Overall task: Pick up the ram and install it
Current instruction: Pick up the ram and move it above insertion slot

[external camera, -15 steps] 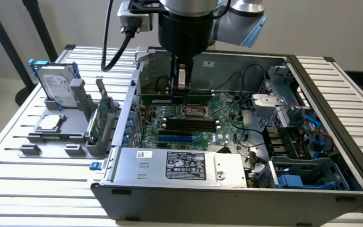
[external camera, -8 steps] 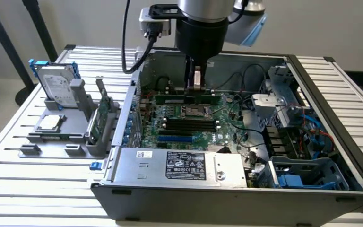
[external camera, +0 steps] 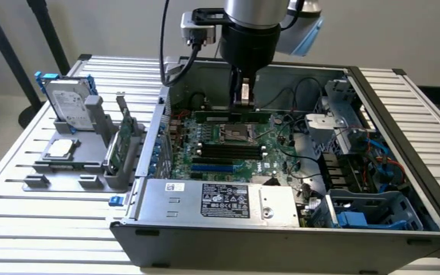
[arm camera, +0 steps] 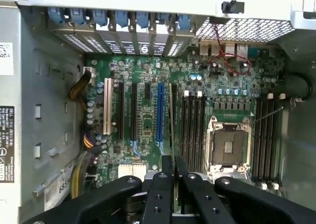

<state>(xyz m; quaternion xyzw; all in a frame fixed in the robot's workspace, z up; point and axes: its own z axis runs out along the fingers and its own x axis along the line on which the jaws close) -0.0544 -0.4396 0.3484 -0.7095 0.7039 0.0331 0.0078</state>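
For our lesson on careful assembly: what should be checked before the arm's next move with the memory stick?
1. Memory stick held in the pincer: ok, clamped edge-on.
2. Stick runs parallel to the memory slots: ok.
3. Those slots are empty: ok.
4. Stick sits exactly over one slot: cannot tell.
5. Red wire lies away from the stick: ok.

Open computer case (external camera: 281, 243), motherboard (external camera: 204, 133) inside, hard drive (external camera: 69, 102) upright on grey stand (external camera: 66, 179)
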